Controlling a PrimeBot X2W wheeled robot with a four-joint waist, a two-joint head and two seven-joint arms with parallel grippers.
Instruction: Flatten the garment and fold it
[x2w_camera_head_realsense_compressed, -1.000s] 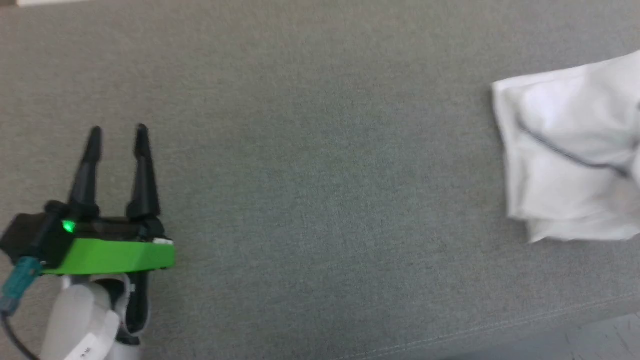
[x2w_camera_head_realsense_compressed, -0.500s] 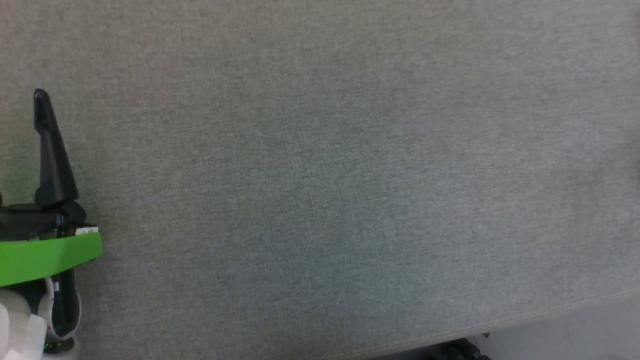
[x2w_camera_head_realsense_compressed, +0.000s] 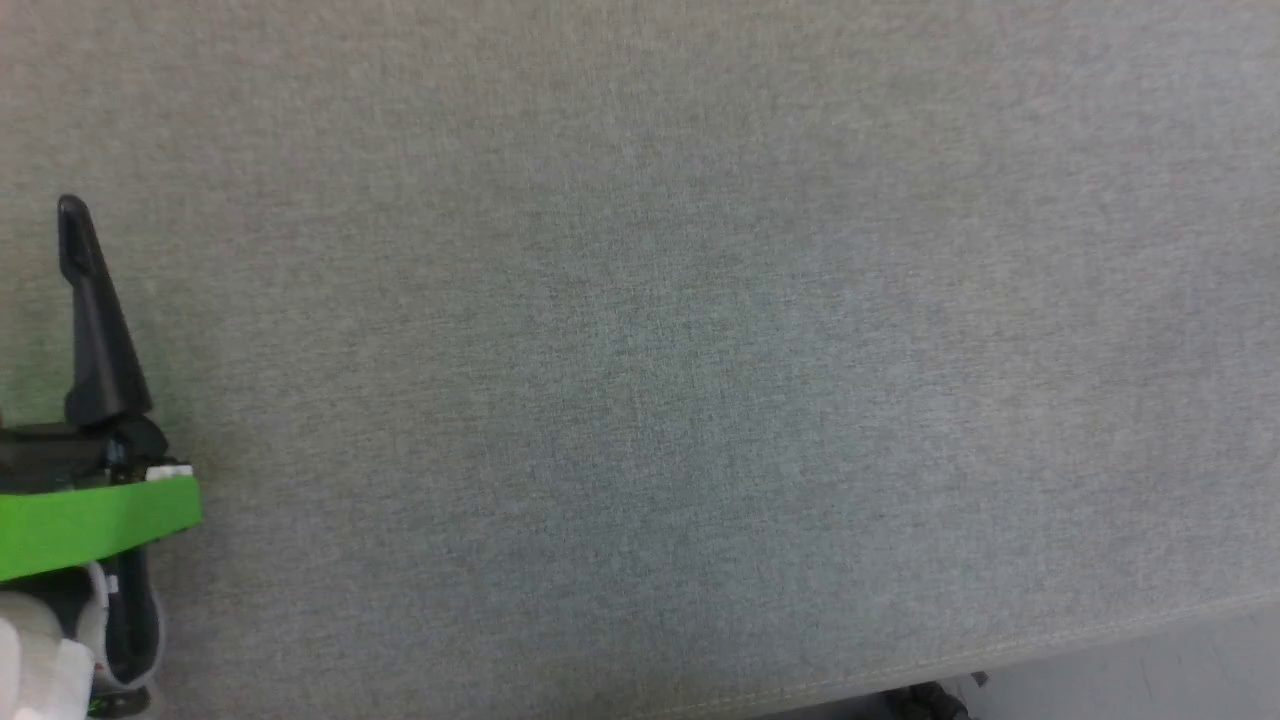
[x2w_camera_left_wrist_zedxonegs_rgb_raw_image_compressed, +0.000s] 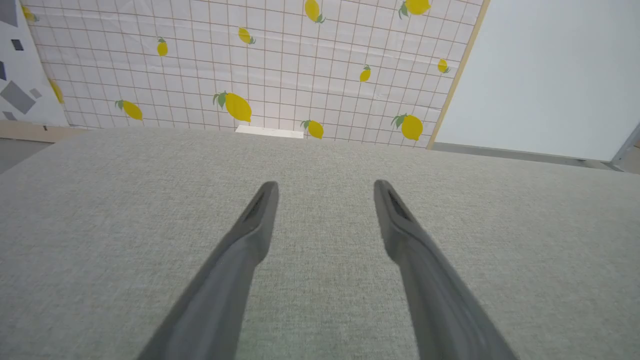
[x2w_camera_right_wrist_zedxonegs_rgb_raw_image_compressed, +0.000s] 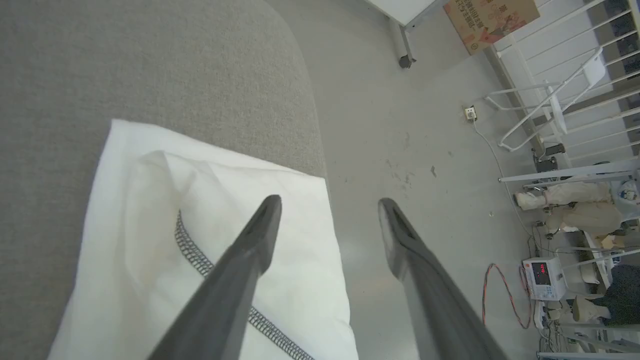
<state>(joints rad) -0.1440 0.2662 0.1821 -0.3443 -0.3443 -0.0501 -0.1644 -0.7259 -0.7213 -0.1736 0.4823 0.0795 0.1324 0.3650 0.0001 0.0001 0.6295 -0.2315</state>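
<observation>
The garment (x2w_camera_right_wrist_zedxonegs_rgb_raw_image_compressed: 150, 200) is a white folded bundle with a dark zigzag stitch line (x2w_camera_right_wrist_zedxonegs_rgb_raw_image_compressed: 192, 252). It lies at the rounded end of the grey fabric surface (x2w_camera_right_wrist_zedxonegs_rgb_raw_image_compressed: 150, 60), and its side reaches that surface's edge. My right gripper (x2w_camera_right_wrist_zedxonegs_rgb_raw_image_compressed: 327, 200) hovers open above it, one finger over the cloth and the other over the floor. My left gripper (x2w_camera_left_wrist_zedxonegs_rgb_raw_image_compressed: 325, 185) is open and empty above bare grey fabric (x2w_camera_left_wrist_zedxonegs_rgb_raw_image_compressed: 320, 300). In the head view one of its dark fingers (x2w_camera_head_realsense_compressed: 95, 330) stands at the left edge, above the green wrist housing (x2w_camera_head_realsense_compressed: 90, 520).
The grey surface's front seam (x2w_camera_head_realsense_compressed: 1000, 655) runs along the bottom right, with floor beyond. Past the far edge hang a lemon-patterned cloth (x2w_camera_left_wrist_zedxonegs_rgb_raw_image_compressed: 250, 60) and a small white box (x2w_camera_left_wrist_zedxonegs_rgb_raw_image_compressed: 269, 131). Bare floor (x2w_camera_right_wrist_zedxonegs_rgb_raw_image_compressed: 400, 125), a white rack (x2w_camera_right_wrist_zedxonegs_rgb_raw_image_compressed: 550, 110) and cabled equipment (x2w_camera_right_wrist_zedxonegs_rgb_raw_image_compressed: 542, 275) lie beside the garment's end.
The garment has slid out of the head view's right side and my left gripper now sits half cut off at its left edge.
</observation>
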